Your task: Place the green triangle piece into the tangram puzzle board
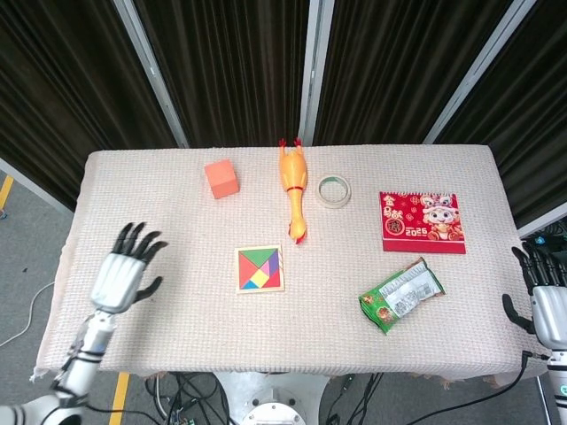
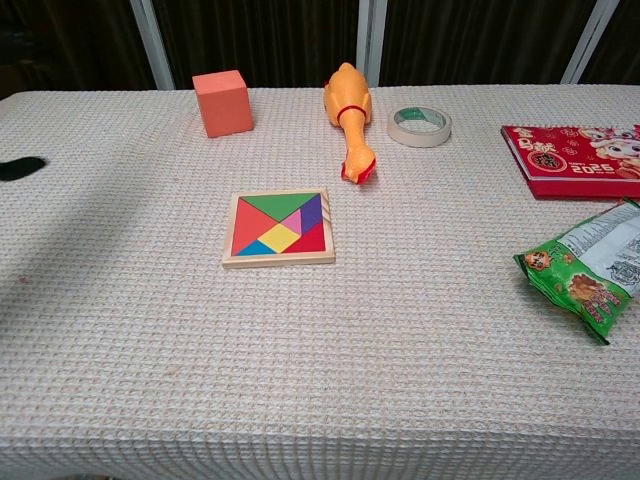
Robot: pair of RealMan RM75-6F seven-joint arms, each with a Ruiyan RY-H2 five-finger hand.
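In the head view, the left hand [image 1: 124, 270] is over the left edge of the table [image 1: 159, 328], well apart from the tangram puzzle board [image 1: 260, 269]. Its fingers [image 1: 133, 239] are spread wide, point away from the robot and hold nothing. The right hand [image 1: 549, 305] is beside the right edge of the table, raised, with its fingers level and a little apart, holding nothing. The green triangle piece [image 1: 258, 257] lies inside the board, at its far side.

In the chest view, the green triangle piece [image 2: 279, 205] sits flat in the tangram puzzle board [image 2: 279, 229], touching the red, yellow and purple pieces. A dark fingertip shows at the left edge. Behind the board stand an orange cube [image 2: 222, 102] and a rubber chicken [image 2: 349, 115].
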